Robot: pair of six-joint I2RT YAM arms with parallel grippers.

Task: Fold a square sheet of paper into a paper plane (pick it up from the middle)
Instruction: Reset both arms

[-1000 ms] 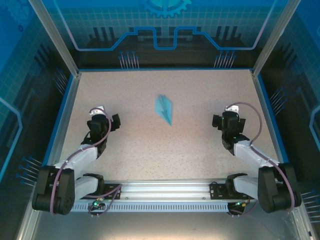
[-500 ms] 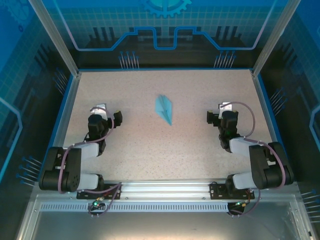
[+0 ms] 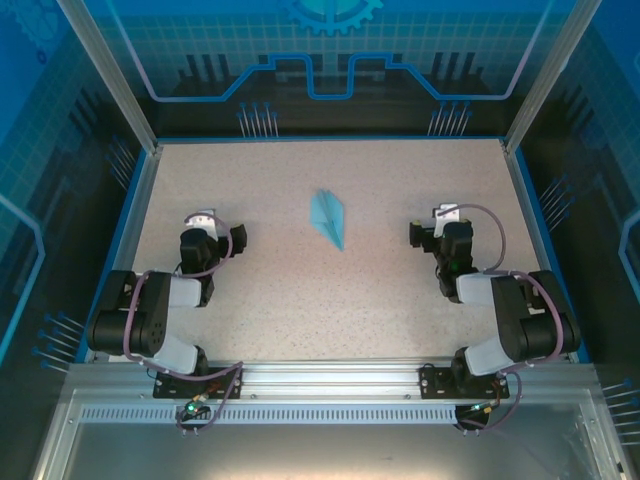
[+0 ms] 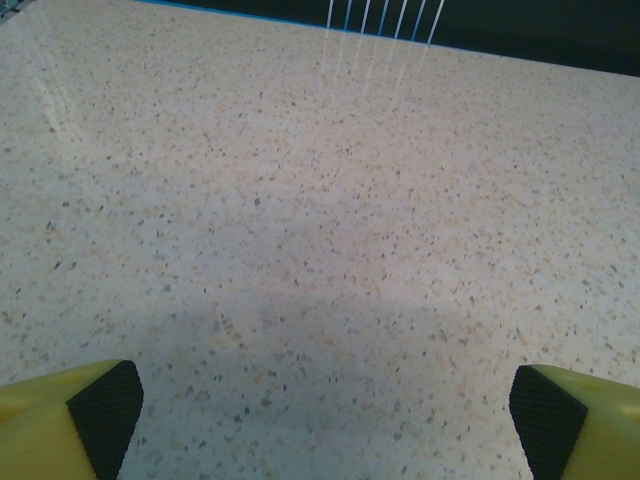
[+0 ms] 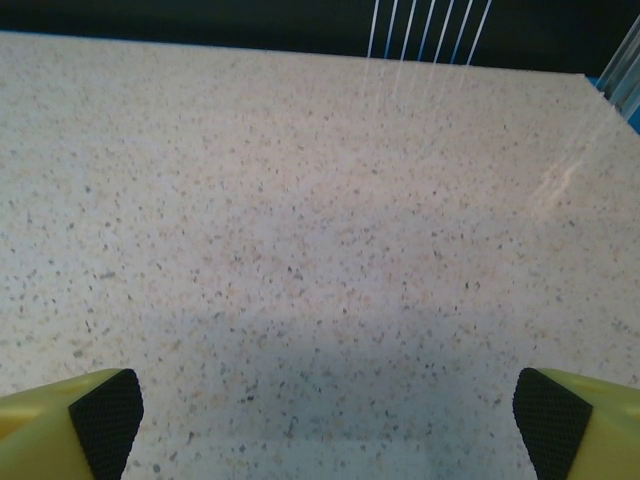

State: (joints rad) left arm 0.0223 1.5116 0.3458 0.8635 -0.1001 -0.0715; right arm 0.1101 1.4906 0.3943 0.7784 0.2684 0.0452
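Light-blue folded paper plane [image 3: 329, 218], slim and pointed, lies flat near the middle of the speckled beige table [image 3: 300, 300], well apart from both arms. Left gripper [image 4: 325, 410] hovers over the table's left side, jaws spread wide, nothing between them. Right gripper [image 5: 328, 410] hangs over the table's right side, jaws equally wide, empty.

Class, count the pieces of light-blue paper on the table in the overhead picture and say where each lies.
1. The paper plane lies near the middle of the table, a little toward the far side. No other seems hidden.
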